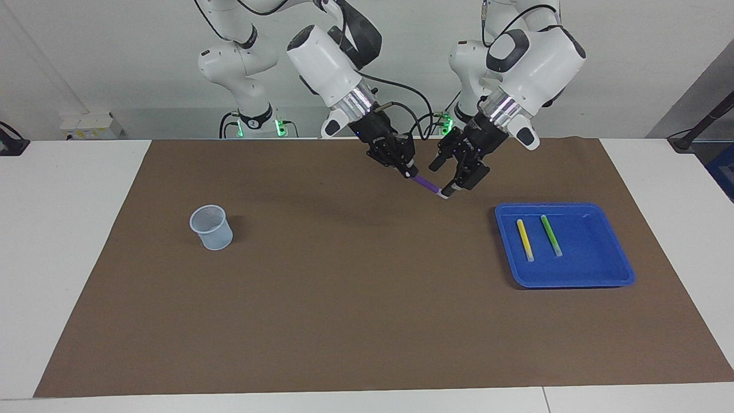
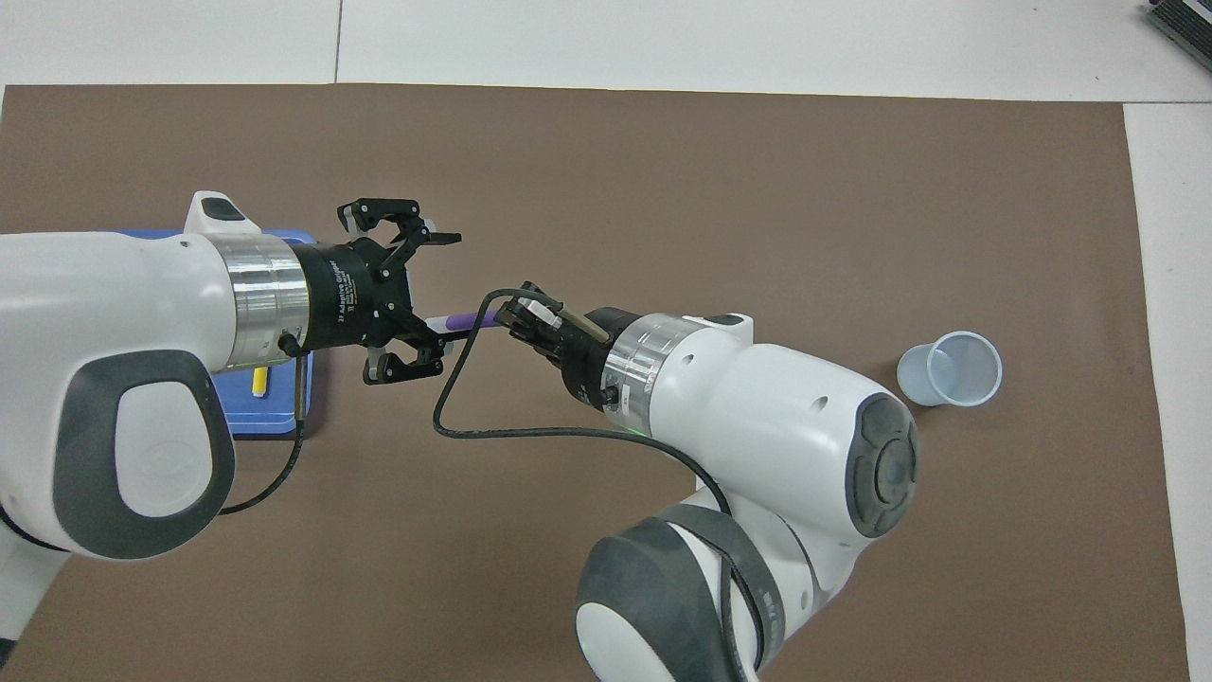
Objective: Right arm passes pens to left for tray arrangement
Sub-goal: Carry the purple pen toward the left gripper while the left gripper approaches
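**A:** Mid-handover above the brown surface (image 1: 321,321) — the right gripper (image 1: 410,170) has its fingers clamped on the upper end of the purple pen (image 1: 426,184), which slants down through the air with its pale tip lowest. What of the receiving side?

**B:** The left gripper (image 1: 448,179) has its fingers apart, and the pen's pale tip sits at the lower finger; the overhead view puts that tip between the two fingers (image 2: 423,237). I cannot tell whether it touches either one. The pen hangs over bare mat, between the two arms and near the blue tray (image 1: 619,269).

**A:** And the others?

**B:** The yellow pen (image 1: 524,240) and the green pen (image 1: 551,235) lie side by side in the tray, apart from each other, at the left arm's end of the surface. A translucent cup (image 1: 211,228) stands well apart, toward the right arm's end.

**A:** How will the purple one handle?

**B:** Light and stiff by the look of it — a smooth, round barrel that could roll or pivot in a pinch taken too near the tip. The safer hold looks to be on the bare purple barrel, just below the right gripper's fingers, closed squarely across it before the right lets go.
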`<state>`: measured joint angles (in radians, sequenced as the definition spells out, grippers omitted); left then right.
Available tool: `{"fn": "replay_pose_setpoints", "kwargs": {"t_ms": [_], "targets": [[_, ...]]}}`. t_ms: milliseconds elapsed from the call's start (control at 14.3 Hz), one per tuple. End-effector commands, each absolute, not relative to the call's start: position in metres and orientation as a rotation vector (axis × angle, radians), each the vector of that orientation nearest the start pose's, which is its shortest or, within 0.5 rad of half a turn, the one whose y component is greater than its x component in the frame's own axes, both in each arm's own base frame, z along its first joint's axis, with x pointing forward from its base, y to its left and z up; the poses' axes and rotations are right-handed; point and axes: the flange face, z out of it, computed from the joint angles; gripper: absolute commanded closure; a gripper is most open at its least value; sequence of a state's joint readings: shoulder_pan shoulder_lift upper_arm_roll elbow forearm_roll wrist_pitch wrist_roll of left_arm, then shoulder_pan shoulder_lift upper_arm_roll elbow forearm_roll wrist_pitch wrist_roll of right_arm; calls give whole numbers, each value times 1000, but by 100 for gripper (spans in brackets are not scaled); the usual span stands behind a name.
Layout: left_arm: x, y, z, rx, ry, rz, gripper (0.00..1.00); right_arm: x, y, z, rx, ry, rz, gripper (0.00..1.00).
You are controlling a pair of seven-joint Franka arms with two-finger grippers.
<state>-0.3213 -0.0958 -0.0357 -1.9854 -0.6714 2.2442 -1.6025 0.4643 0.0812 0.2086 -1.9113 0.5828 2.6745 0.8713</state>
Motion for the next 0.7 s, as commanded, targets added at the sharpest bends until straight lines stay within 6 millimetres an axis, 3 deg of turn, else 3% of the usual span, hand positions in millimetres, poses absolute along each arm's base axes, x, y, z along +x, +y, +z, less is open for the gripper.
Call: {"fn": "replay_pose_setpoints", "kwargs": {"t_ms": [0, 209, 628], "targets": [[508, -208, 537, 1763, 1776, -372, 8, 504, 372, 531, -2211, 761, -197, 100], [497, -207, 524, 1749, 1788, -338, 8, 504, 371, 531, -2211, 761, -198, 100], [494, -217, 519, 1732, 1775, -296, 8, 505, 370, 531, -2211, 761, -201, 100]]}}
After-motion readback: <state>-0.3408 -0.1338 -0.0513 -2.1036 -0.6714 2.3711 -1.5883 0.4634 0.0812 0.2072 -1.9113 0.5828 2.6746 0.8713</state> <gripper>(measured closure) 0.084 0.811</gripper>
